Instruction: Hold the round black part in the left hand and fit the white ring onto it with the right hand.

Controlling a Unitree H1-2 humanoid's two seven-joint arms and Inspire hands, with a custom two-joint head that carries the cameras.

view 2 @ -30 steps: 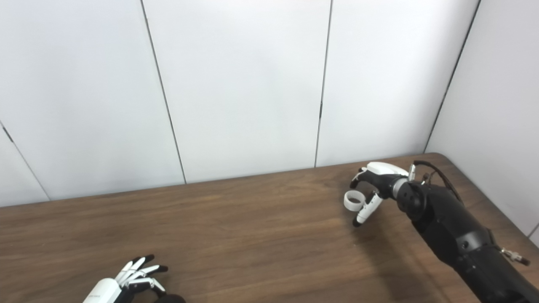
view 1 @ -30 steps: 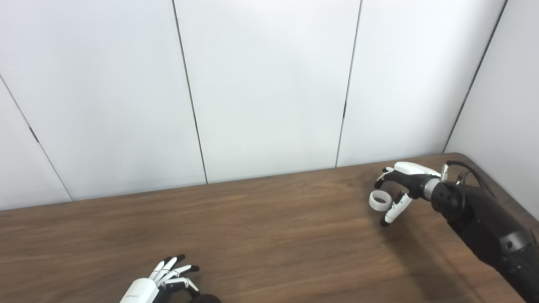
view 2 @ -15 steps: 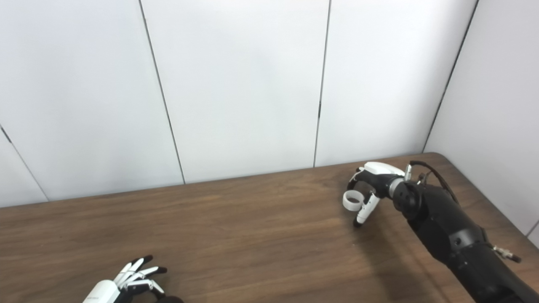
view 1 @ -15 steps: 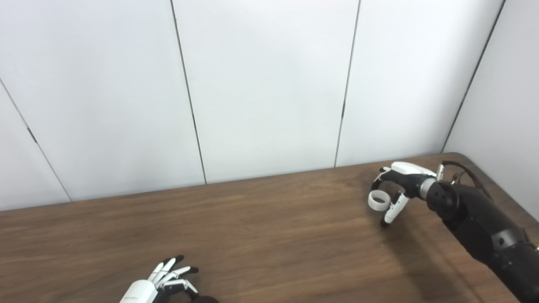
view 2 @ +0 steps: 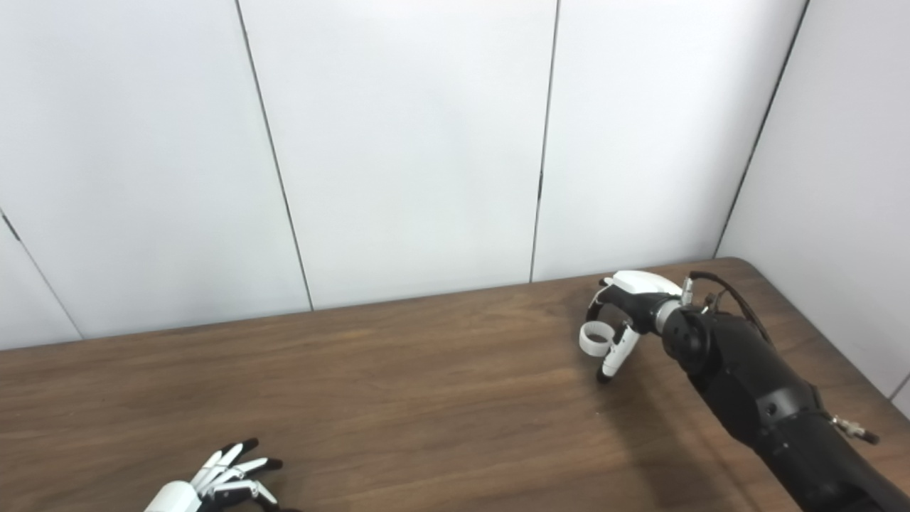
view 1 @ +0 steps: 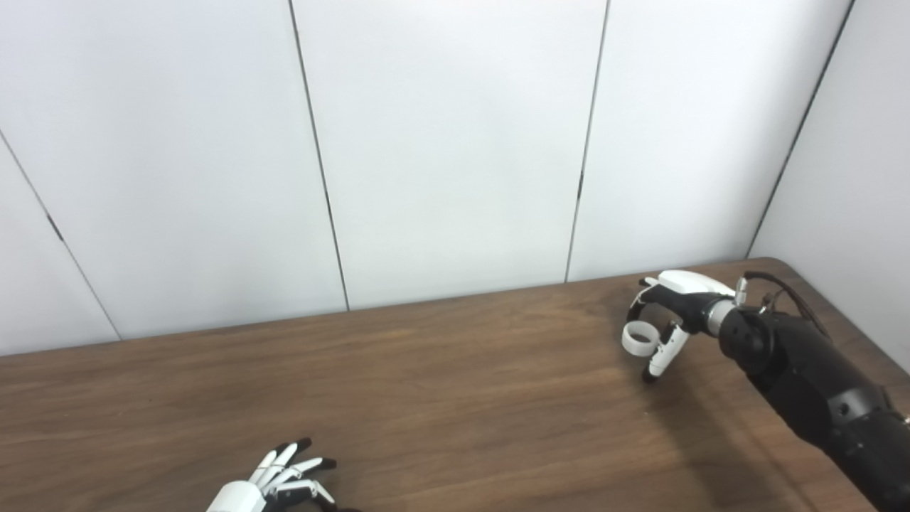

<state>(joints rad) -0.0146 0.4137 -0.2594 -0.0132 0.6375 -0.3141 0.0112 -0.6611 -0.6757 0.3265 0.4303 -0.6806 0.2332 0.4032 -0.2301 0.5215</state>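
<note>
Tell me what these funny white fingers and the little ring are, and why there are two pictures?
They belong to a robot with two arms. Two cameras on its head, side by side like eyes, took the pictures, so both show the same brown table. The right hand, far across the table, has its open fingers around a small white ring, not yet holding it. The left hand, at the bottom edge, has its fingers spread. A round black part should be beside it, but that spot is cut off by the picture's edge.
</note>
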